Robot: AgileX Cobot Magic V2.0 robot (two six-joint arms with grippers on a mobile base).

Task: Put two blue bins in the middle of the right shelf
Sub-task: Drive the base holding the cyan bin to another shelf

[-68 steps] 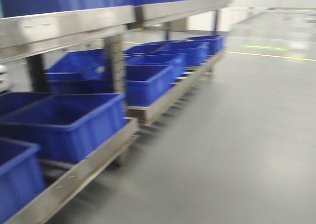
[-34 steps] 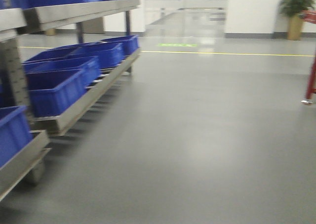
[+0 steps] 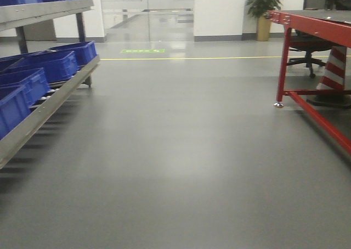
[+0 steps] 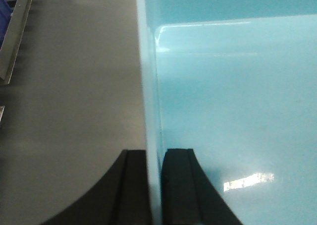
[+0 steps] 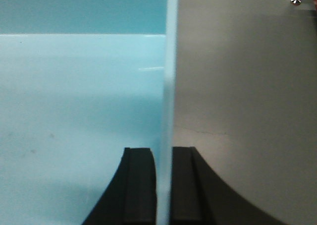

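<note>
My left gripper (image 4: pixel 154 158) is shut on the left wall of a blue bin (image 4: pixel 233 111), which looks pale cyan in the left wrist view. My right gripper (image 5: pixel 164 155) is shut on the right wall of the blue bin (image 5: pixel 74 101). The bin hangs between both grippers above the grey floor. Neither gripper nor the held bin shows in the front view. Several other blue bins (image 3: pixel 52 62) sit on the low level of a metal shelf (image 3: pixel 49 103) at the left of the front view.
A red-framed table (image 3: pixel 307 27) stands at the right, with a striped cone (image 3: pixel 334 76) and an office chair (image 3: pixel 307 46) beneath it. A potted plant (image 3: pixel 263 7) stands by the far wall. A yellow floor line (image 3: pixel 208 57) crosses ahead.
The view has swung to the right: the shelf with blue bins has slid to the left edge, and the red table has come into view at the right.
</note>
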